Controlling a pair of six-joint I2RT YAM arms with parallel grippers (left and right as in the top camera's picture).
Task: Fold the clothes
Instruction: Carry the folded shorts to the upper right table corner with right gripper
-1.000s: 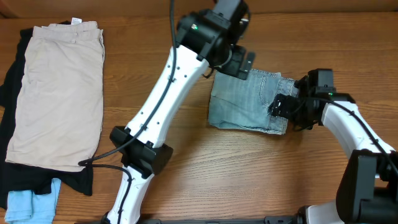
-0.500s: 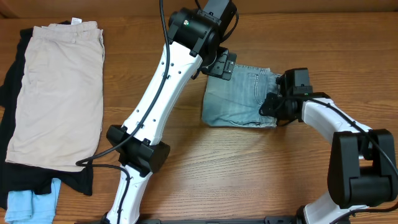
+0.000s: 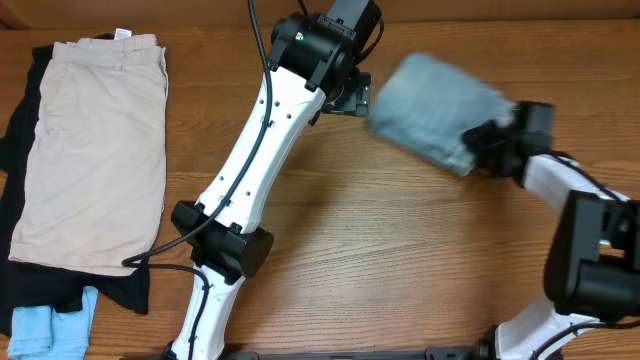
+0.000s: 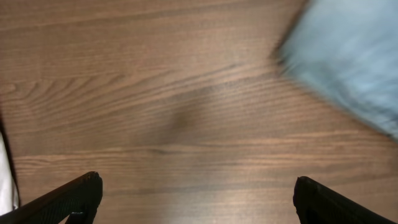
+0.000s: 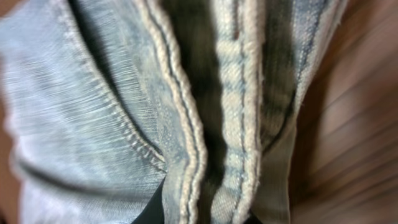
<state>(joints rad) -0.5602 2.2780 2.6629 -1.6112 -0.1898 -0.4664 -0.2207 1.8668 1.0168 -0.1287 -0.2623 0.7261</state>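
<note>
Your right claw [image 3: 487,143] pinches the shorts [image 3: 432,108] by a stitched seam, sliding them across the table [image 3: 400,265] beside your spread left claw [image 4: 198,198]; denim lies limp and heavy, so grip seams.

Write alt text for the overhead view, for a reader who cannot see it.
The right end effector grips blurred pale-blue denim shorts on the table, near the left end effector. At left, beige shorts lie on a black garment beside a light-blue piece.
</note>
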